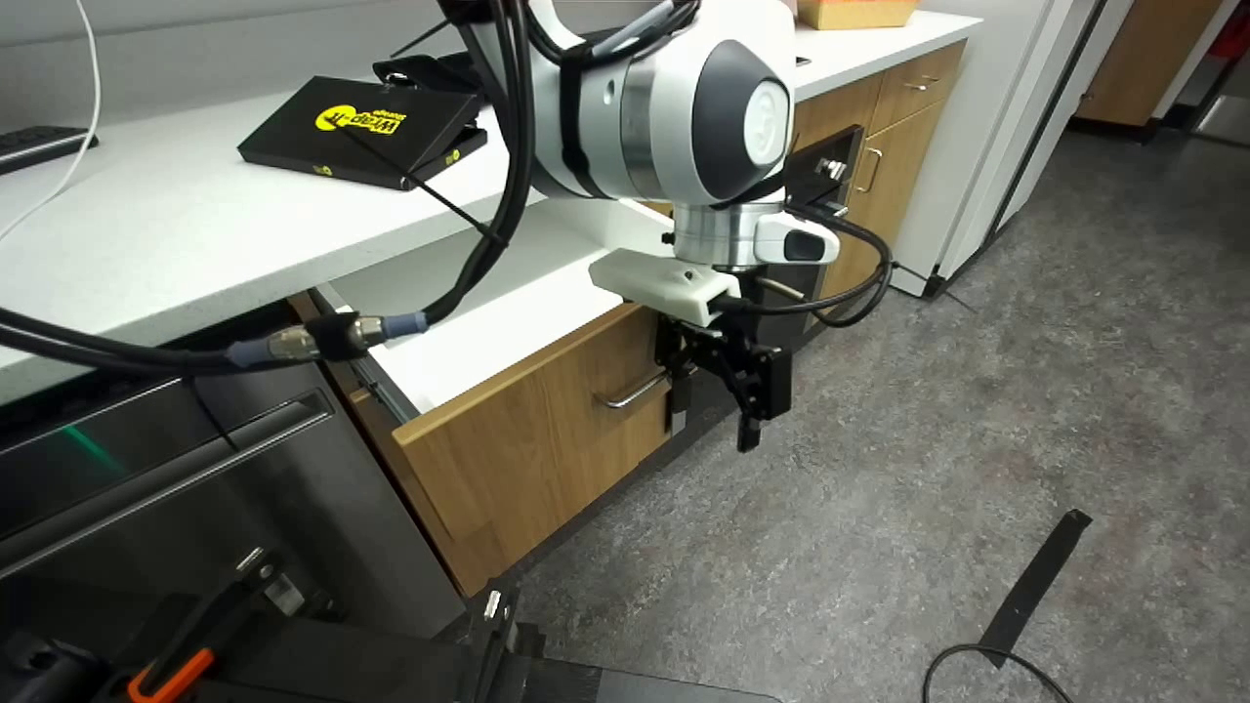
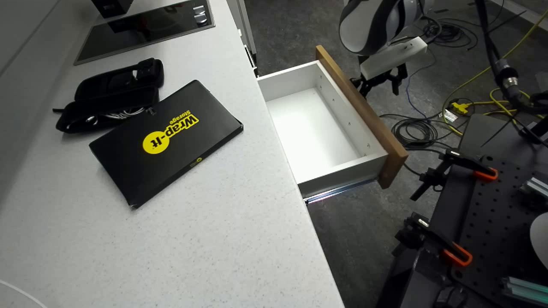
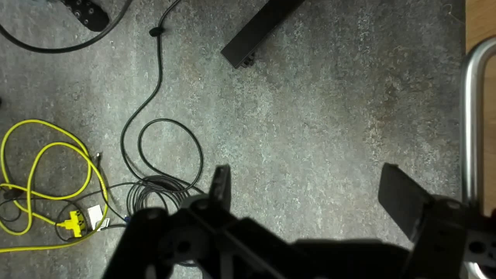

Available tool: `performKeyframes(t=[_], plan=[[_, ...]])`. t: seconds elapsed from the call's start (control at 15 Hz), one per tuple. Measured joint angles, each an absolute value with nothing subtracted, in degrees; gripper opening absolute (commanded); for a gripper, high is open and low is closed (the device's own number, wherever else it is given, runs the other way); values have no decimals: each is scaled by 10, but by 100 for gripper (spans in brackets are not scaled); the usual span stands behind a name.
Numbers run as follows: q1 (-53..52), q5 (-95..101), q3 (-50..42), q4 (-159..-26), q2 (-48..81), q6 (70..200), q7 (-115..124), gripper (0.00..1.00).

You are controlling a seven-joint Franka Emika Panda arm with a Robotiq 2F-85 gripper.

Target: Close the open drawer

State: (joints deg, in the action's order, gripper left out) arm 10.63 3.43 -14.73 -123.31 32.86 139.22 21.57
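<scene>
The drawer [image 1: 527,449] stands pulled out from under the counter, with its oak front and white inner walls. In an exterior view its inside looks empty behind the front's top edge [image 2: 371,119]. Its silver bar handle [image 1: 635,391] also shows at the right edge of the wrist view [image 3: 471,128]. My gripper [image 1: 714,430] points down just outside the front, near one end of the handle; it also shows in an exterior view [image 2: 380,87]. In the wrist view the fingers [image 3: 306,186] are wide apart with only floor between them. I cannot tell whether a finger touches the front or handle.
A black Wrap-It box [image 1: 361,132] lies on the white counter [image 2: 239,239]. A black oven [image 1: 825,181] is beyond the drawer. A steel-fronted appliance [image 1: 254,488] is on the near side. A black base with orange-handled clamps [image 2: 458,254] stands opposite. Cables [image 3: 162,186] lie on the floor.
</scene>
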Motion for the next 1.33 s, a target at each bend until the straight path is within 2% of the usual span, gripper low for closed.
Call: performKeyframes(t=[0.53, 1.33], plan=[[110, -45, -100, -1169, 364, 1377, 169, 100], [114, -85, -39, -1058, 414, 1228, 92, 99]])
